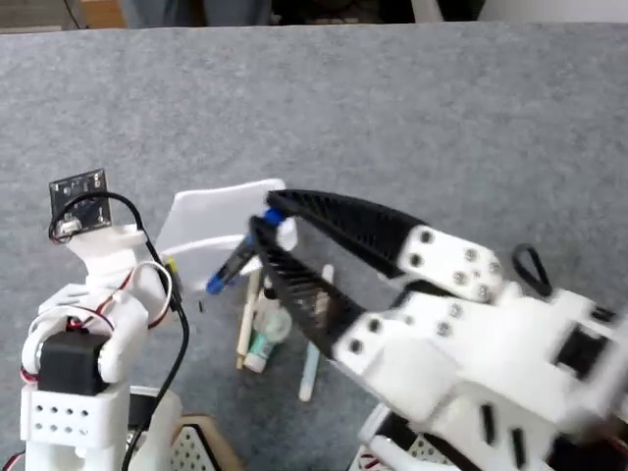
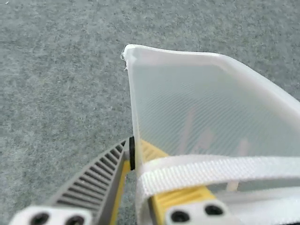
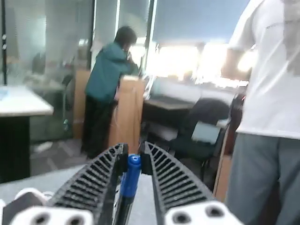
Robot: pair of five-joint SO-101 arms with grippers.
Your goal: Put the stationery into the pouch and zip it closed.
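- While the right end effector (image 3: pixel 133 151) is closed almost fully, its two black ribbed fingers (image 3: pixel 96 180) clamp a blue pen (image 3: pixel 129 180) between them, with the pen's blue end showing at the fingertips.
- From the high view, the right end effector (image 1: pixel 265 213) hangs above the desk (image 1: pixel 412 108), just at the near edge of the pouch (image 1: pixel 211 224). The blue pen (image 1: pixel 228 270) slants away below its fingers, its lower tip pointing toward the left arm.
- The left end effector (image 2: pixel 133 152) is closed on the pouch (image 2: pixel 201 108). A grey ribbed finger sits on one side of the pouch's edge and a yellow finger on the other, both touching it.
- The pouch is translucent white and stands up out of that grip. A white webbing strap (image 2: pixel 211 171) crosses it close to the fingers.
- In the high view the pouch sits between the two arms, with the left arm at its left side.
- Loose stationery lies on the grey desk near the pouch, under the right arm: a wooden stick (image 1: pixel 245 319), a small tube (image 1: pixel 263 343) just beside it, and a pale pen (image 1: pixel 312 368) a little apart.
- Neither end effector touches these three.
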